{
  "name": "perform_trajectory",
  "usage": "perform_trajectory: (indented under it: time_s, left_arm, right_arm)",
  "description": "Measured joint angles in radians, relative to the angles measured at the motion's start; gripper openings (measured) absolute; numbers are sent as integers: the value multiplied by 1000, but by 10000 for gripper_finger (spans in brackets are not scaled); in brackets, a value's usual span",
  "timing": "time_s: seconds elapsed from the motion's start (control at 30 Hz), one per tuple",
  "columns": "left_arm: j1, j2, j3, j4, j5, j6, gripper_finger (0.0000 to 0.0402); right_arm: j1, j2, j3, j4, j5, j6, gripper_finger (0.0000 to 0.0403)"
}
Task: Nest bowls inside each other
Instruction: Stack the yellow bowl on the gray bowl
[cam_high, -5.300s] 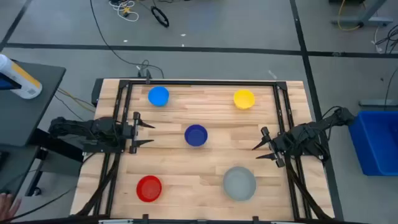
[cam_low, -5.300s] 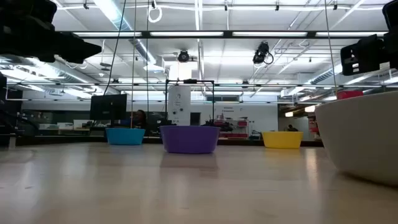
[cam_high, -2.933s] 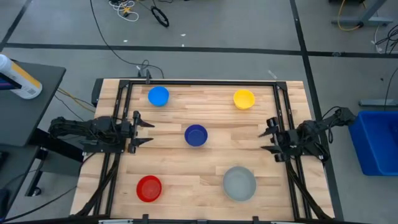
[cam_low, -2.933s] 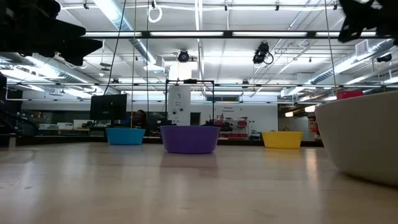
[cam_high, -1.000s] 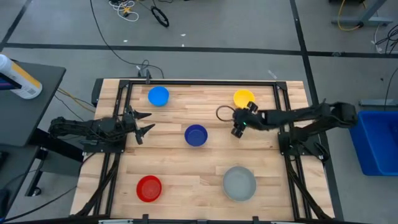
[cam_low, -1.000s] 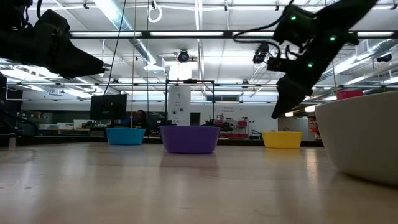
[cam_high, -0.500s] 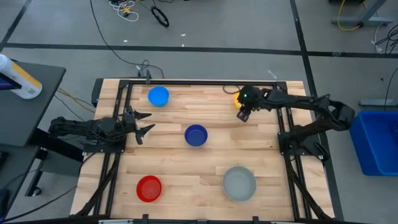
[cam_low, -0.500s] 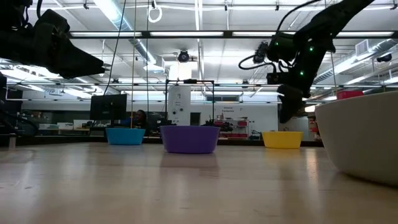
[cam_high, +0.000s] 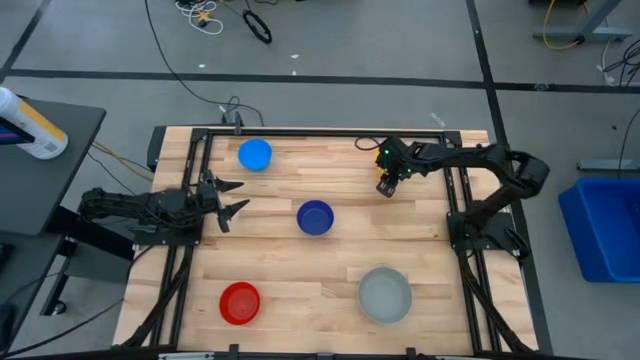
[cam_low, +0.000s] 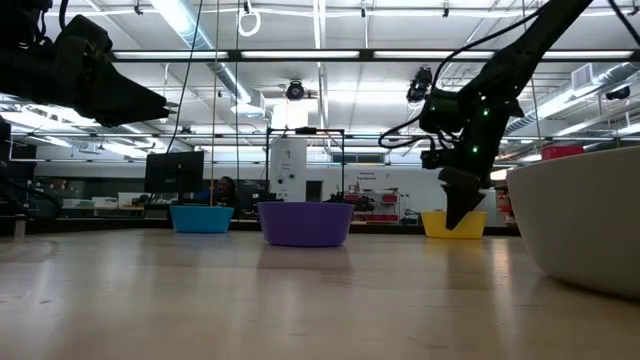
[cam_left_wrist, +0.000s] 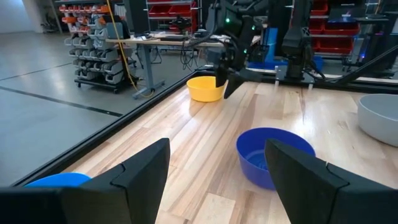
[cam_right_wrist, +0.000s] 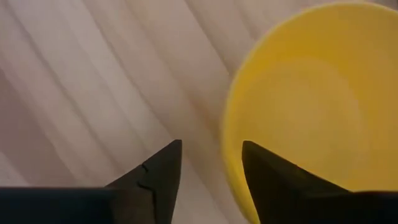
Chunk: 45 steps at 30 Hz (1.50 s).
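Yellow bowl (cam_right_wrist: 298, 106) hidden overhead under right tool (cam_right_wrist: 211, 155).

You see five round bowls, all upright and apart on a wooden table: light blue bowl (cam_high: 255, 154) far left, yellow bowl (cam_right_wrist: 298, 99) far right, dark blue bowl (cam_high: 315, 217) centre, red bowl (cam_high: 239, 302) near left, larger grey bowl (cam_high: 385, 295) near right.

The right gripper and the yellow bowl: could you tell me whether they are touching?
Cannot tell. In the right wrist view the right gripper straddles the yellow bowl rim, but no view plainly shows contact or a gap.
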Motion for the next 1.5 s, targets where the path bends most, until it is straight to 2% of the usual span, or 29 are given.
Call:
perform_trajectory:
  time_s: [0.1, 0.23, 0.3, 0.43, 0.7, 0.9, 1.13, 1.3, 1.5]
  left_arm:
    - [0, 0, 0, 0, 0, 0, 273]
    - [0, 0, -1, -2, 0, -7, 273]
    - [0, 0, -1, -2, 0, -12, 273]
    - [0, 0, -1, -2, -3, -14, 273]
    - [0, 0, -1, -3, -6, -14, 273]
    - [0, 0, -1, -4, -7, -20, 273]
    - [0, 0, -1, -5, -7, -21, 273]
    - [0, 0, -1, -5, -7, -14, 273]
    - [0, 0, -1, -6, -7, -13, 273]
  right_arm:
    - [18, 22, 0, -3, -30, -30, 134]
    - [61, 24, 0, -13, -19, -25, 29]
    - [87, 23, 0, -11, 14, -10, 12]
    - [161, 22, 1, -37, 82, 41, 6]
    - [385, -37, 114, -270, 207, 191, 3]
    - [594, -57, 277, -418, 203, 316, 2]
    - [871, -57, 427, -489, 185, 540, 1]
    - [1040, -52, 449, -481, 185, 771, 1]
    - [1200, 30, 450, -444, 154, 986, 1]
